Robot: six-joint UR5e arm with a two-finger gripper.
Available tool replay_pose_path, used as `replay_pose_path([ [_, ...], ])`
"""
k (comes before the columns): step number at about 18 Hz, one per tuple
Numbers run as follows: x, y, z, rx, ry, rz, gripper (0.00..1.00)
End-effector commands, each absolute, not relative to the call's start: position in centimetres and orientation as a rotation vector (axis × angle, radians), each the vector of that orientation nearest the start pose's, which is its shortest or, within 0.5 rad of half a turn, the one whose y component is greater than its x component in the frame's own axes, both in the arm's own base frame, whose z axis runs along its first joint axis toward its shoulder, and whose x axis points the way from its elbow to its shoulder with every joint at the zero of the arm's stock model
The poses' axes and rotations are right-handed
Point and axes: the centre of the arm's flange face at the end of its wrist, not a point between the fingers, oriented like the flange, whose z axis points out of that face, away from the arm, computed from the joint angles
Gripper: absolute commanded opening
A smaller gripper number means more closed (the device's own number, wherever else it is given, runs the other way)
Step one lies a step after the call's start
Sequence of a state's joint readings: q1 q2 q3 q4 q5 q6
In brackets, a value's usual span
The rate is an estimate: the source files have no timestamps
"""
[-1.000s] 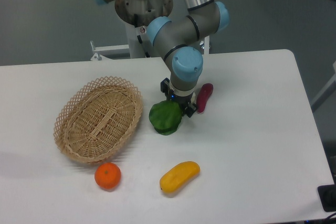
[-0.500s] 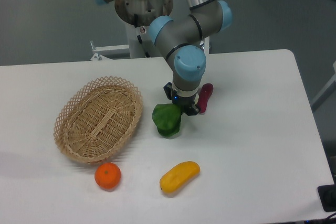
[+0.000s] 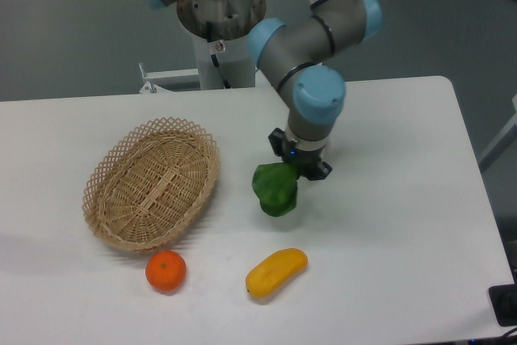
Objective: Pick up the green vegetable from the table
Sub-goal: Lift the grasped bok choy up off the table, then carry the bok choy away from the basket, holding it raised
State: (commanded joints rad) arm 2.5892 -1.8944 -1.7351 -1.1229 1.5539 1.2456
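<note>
The view holds one arm (image 3: pixel 311 34) with one gripper (image 3: pixel 297 169) above one white table (image 3: pixel 404 216). One wicker basket (image 3: pixel 152 181) sits on the table. There are three food items in sight: one green vegetable (image 3: pixel 275 189), one yellow vegetable (image 3: pixel 276 271) and one orange (image 3: pixel 166 271). That makes one item of each colour: green, yellow and orange. The basket has nothing countable inside it that shows. One grey pedestal (image 3: pixel 220 6) stands behind the table at the arm's base. One dark object (image 3: pixel 504 305) shows at the lower right corner; what it is cannot be told.
</note>
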Motion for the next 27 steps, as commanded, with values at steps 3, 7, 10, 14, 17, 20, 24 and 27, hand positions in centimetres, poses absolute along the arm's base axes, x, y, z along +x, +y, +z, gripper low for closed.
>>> replay_pose_path([
  [3,-45.2,41.2,29.3,-3.113,0.300,-0.010,0.21],
  [7,-49.1,39.8,31.1,-3.101,0.222,0.057,0.21],
  [10,-52.3,38.9,32.1,-3.095,0.184,0.106,0.21],
  [14,-55.4,36.7,32.4,-3.076,0.109,0.089,0.21],
  [17,-56.5,36.5,33.4,-3.058,0.098,0.114,0.21],
  [20,-58.1,35.8,33.2,-3.057,0.079,0.125,0.21],
  [24,-58.7,35.4,33.0,-3.053,0.065,0.127,0.21],
  [27,-58.9,35.5,33.0,-3.052,0.065,0.129,0.20],
])
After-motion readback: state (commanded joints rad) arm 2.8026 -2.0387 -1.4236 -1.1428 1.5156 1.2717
